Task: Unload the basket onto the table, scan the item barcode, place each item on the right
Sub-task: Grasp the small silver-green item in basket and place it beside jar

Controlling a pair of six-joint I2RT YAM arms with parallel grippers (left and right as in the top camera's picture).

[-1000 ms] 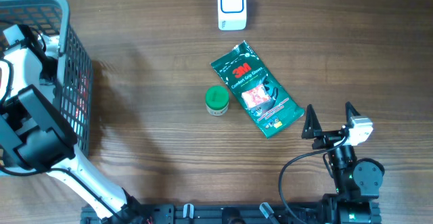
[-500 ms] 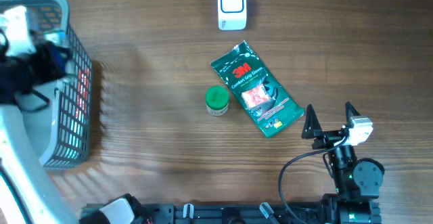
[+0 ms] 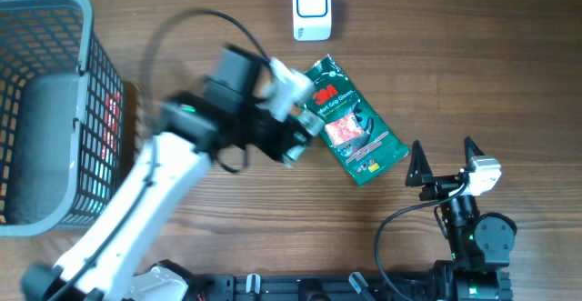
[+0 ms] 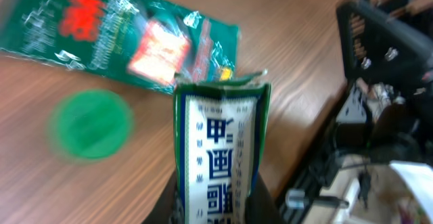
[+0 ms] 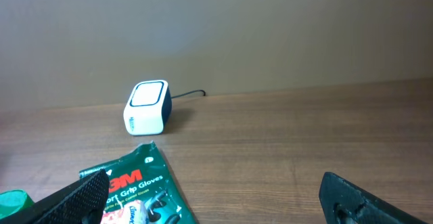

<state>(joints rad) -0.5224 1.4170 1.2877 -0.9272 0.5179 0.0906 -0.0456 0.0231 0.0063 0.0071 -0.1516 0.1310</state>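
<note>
Holding green-and-white printed flat pouch (image 4: 220, 136): left gripper (image 3: 296, 139) pinched narrow on its lower end, in front of white box-shaped barcode scanner (image 3: 311, 8), not yet at it. Green 3M glove packet (image 3: 350, 128) and green round lid (image 4: 90, 124) lie on table below pouch. Right gripper (image 3: 444, 160) spread wide, empty, well apart from scanner. Step, likely: carry-to-scanner. Next calls for closing gap and turning barcode face toward scanner window; barcode side cannot be told.

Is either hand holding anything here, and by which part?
The left hand grips a green-edged white packet by the end nearest the wrist camera; its far end is free. The right hand is open and empty.
</note>
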